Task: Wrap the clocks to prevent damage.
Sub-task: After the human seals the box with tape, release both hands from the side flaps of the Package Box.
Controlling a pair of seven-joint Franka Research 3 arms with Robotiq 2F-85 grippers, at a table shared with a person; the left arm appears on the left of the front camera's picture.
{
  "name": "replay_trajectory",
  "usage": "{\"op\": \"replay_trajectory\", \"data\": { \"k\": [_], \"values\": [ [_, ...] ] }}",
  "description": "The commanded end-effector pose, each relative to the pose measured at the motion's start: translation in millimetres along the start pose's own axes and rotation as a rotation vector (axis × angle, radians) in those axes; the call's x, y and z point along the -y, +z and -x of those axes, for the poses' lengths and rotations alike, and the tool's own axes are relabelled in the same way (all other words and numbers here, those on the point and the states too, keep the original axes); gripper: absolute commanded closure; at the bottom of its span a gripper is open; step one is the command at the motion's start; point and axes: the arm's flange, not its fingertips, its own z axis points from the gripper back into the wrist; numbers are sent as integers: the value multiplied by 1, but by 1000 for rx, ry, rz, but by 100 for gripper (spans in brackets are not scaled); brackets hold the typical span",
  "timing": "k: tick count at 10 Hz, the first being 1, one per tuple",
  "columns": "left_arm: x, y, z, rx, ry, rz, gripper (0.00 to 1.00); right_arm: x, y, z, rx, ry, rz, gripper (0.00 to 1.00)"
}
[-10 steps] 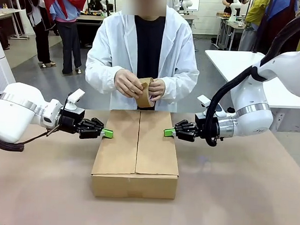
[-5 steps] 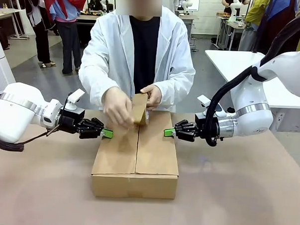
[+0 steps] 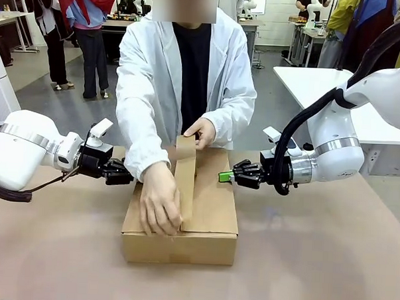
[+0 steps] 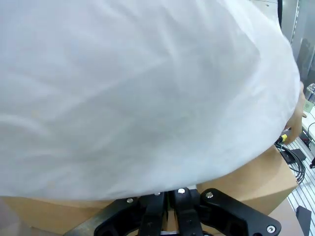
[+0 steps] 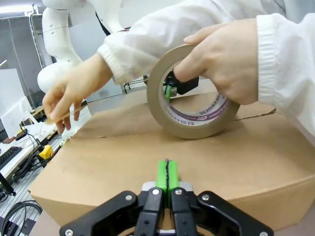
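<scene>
While the person stretches brown tape (image 3: 184, 182) along the closed cardboard box (image 3: 210, 210), left hand (image 3: 124, 174) and right hand (image 3: 225, 176), both shut and empty, flank it.

Front camera faces the person across the box (image 3: 181, 219); both wrist cameras closely flank that box.

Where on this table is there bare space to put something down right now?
Bare table lies in front of the box, at both near corners. Crowded: the box top, with the person's hands, tape roll, and both grippers beside it.
</scene>
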Motion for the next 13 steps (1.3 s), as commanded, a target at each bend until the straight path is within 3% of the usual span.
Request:
{"op": "replay_trajectory", "data": {
  "k": [1,13],
  "values": [
    [-2,-1,3,-6,-14,-24,100,-2,-2,5,2,-10,17,99],
    [-2,-1,3,-6,-14,-24,100,-2,-2,5,2,-10,17,99]
  ]
}}
